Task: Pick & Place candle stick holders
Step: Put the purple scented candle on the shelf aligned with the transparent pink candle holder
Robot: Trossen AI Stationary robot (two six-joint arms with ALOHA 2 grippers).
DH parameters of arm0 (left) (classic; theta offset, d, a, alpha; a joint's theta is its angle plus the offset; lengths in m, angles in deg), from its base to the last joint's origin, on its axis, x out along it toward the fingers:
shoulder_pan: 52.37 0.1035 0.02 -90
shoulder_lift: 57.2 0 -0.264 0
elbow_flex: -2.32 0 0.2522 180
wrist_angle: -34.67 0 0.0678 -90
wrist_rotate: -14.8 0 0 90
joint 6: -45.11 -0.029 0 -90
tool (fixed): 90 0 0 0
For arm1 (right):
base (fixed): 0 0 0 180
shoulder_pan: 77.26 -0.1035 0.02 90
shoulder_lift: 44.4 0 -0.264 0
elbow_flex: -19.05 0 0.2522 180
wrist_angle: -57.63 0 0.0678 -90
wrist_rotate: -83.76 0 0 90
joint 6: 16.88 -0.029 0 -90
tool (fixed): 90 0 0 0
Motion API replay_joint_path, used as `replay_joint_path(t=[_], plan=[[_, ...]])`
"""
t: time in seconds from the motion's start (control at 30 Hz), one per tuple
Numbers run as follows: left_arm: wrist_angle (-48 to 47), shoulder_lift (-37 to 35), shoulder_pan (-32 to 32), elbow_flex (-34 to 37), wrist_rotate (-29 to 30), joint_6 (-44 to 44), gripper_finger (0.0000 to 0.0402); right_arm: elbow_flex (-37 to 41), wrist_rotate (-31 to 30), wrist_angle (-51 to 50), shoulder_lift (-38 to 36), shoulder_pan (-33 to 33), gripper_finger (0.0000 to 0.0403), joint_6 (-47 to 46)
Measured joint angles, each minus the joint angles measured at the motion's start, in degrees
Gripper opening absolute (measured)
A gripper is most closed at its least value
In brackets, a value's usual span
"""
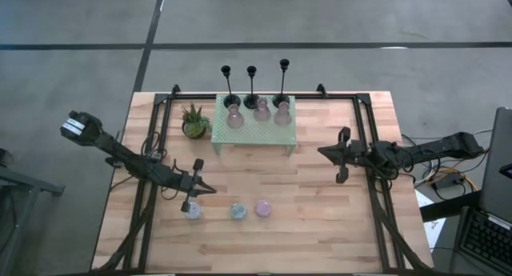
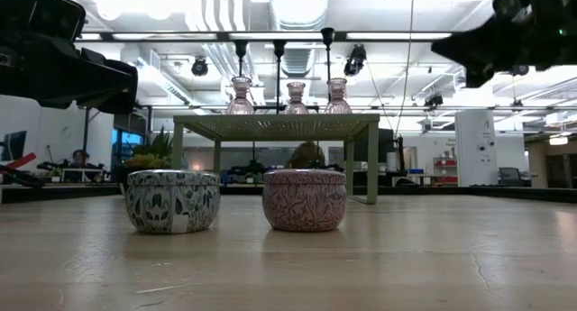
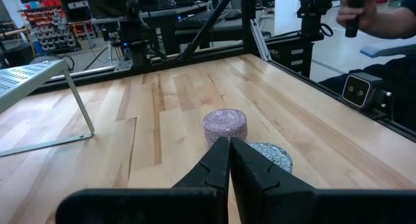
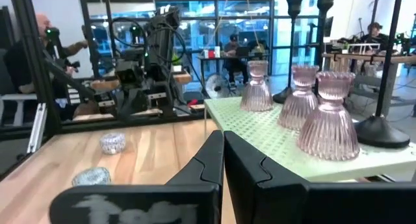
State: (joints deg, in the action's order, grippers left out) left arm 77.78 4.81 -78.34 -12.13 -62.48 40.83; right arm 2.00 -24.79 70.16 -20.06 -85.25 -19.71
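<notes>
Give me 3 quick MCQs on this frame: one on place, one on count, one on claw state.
1. Where do the pink glass holders stand?
A. on the green shelf
B. on the bare tabletop
C. beside the right claw

2. How many tall black candlesticks are there?
A. one
B. three
C. five

3. What state is the left claw in?
A. open and empty
B. shut on a tin
C. shut, holding nothing

Answers:
1. A, the high view shows them in a row on the perforated shelf.
2. B, three stand along the shelf's far edge.
3. C, the left wrist view shows the fingers pressed together above the round tins.
</notes>
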Motion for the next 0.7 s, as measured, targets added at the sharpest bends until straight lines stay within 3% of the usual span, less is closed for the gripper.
replay_joint_path(t=[0.23, 0.43, 0.7], plan=[[0.0, 0.0, 0.0, 0.0, 0.0, 0.0, 0.0018, 2.8, 0.0, -1.3, -3.4, 0.0, 0.0008, -0.5], [0.0, 0.0, 0.0, 0.0, 0.0, 0.0, 0.0016, 2.8, 0.4, -2.1, -3.2, 0.0, 0.0008, -7.4], [0.0, 0.0, 0.0, 0.0, 0.0, 0.0, 0.0017, 2.8, 0.4, -2.1, -3.2, 0.0, 0.0009, -6.2]])
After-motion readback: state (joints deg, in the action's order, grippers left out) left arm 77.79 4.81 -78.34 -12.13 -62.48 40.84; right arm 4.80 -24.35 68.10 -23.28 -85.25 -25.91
